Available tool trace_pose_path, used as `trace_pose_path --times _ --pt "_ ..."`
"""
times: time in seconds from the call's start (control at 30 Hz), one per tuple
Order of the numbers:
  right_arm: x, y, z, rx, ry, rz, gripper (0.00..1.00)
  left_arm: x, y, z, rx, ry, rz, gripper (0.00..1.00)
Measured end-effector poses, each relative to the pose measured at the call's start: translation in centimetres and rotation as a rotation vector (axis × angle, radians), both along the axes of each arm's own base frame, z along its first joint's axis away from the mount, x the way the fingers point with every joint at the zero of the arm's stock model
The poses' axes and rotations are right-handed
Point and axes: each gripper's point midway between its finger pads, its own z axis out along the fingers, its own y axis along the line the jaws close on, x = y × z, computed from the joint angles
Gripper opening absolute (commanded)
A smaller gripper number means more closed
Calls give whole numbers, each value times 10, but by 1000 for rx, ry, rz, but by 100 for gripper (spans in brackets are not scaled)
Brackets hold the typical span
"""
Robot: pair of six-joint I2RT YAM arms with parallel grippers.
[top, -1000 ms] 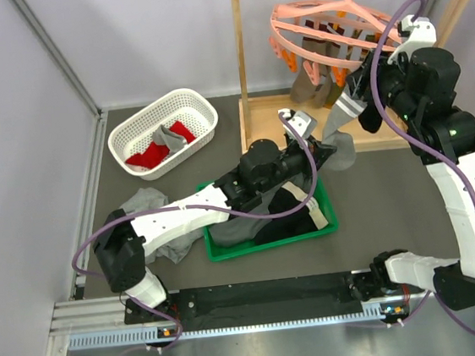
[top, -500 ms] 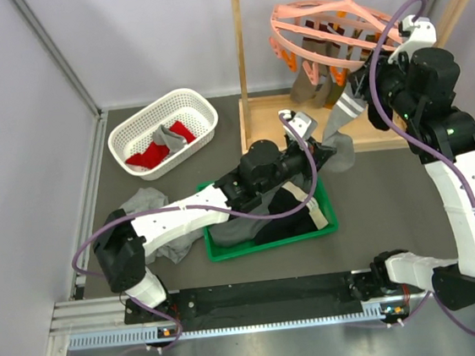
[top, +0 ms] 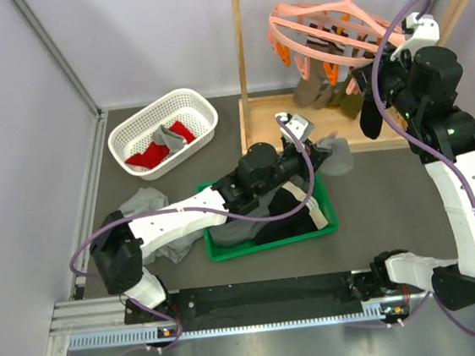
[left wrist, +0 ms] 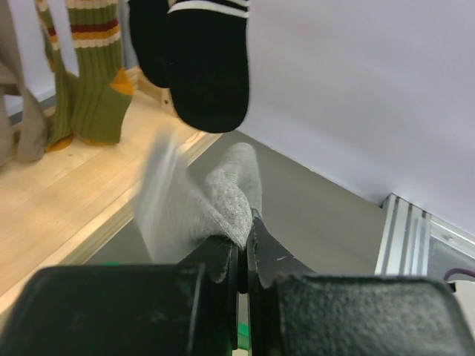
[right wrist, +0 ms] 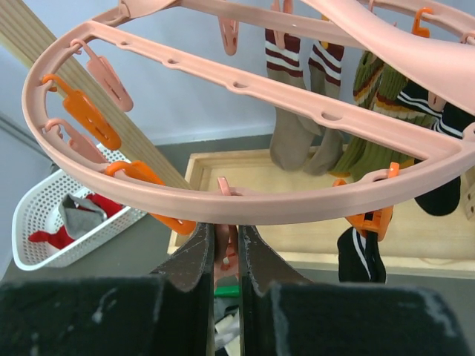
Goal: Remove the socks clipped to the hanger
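Pulling the soft grey knitted sock (left wrist: 223,200), pinched in the left gripper (left wrist: 243,246), down from the round pink plastic clip hanger (right wrist: 260,200), with the right gripper (right wrist: 226,237) squeezing a pink clip (right wrist: 224,187). Next, probably: carrying it to the white slotted basket (top: 179,93).

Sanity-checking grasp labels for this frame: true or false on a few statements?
1. The left hand is shut on a grey sock. True.
2. The right hand is open, clear of the hanger. False: it pinches a pink clip hanging from the hanger's outer ring.
3. The white basket holds red and grey socks. True.
4. No socks hang on the hanger. False: several do, among them an olive sock and a black striped sock.
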Motion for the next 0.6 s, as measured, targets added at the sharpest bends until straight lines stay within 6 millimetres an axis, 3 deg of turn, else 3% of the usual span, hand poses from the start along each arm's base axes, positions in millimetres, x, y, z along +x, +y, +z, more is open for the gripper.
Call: trace_pose_path --times 0.2,0.27,0.37,0.47,0.6 --pt "0 2 0 7 2 7 3 13 19 -7 24 26 92 0" --pt "0 4 -2 16 2 18 5 24 32 -10 29 44 143 0" --pt "0 9 -7 36 8 40 7 56 66 -12 36 73 255 0" --pt "1 13 -11 53 17 53 10 108 125 -9 25 117 428 0" --pt "1 16 -9 68 10 69 13 171 228 -13 5 159 707 0"
